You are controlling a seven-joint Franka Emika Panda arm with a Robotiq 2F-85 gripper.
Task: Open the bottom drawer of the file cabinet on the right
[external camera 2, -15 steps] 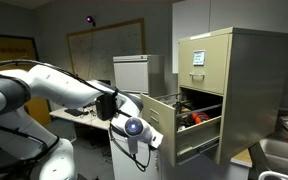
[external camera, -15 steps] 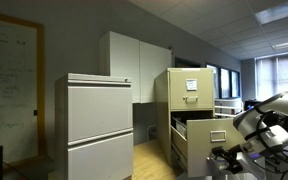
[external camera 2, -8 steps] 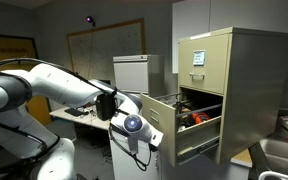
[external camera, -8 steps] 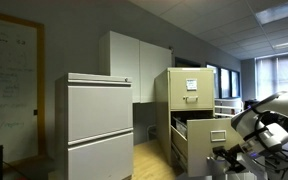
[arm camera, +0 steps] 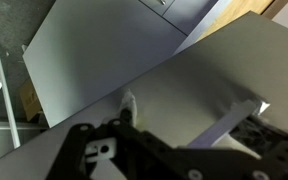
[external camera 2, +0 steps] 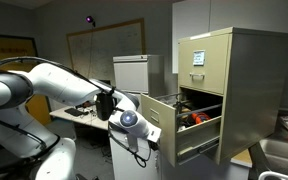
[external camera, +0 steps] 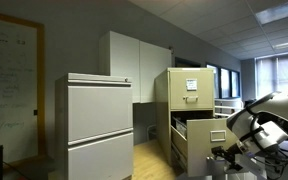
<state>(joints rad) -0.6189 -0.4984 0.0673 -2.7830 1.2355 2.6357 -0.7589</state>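
- Pulling the bottom drawer [external camera 2: 179, 138] straight along its rails. It already juts well out of the file cabinet [external camera 2: 249, 80].
- I cannot tell if my gripper [external camera 2: 142, 132] pinches the handle — so I go slowly, without twisting.

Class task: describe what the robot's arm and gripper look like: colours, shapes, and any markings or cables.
The arm is glossy white, built of rounded tubular segments with dark bands at the joints. Near its wrist sits a black block just above a round bluish cap. The gripper is matte black with small pale cut-outs. No markings are legible.
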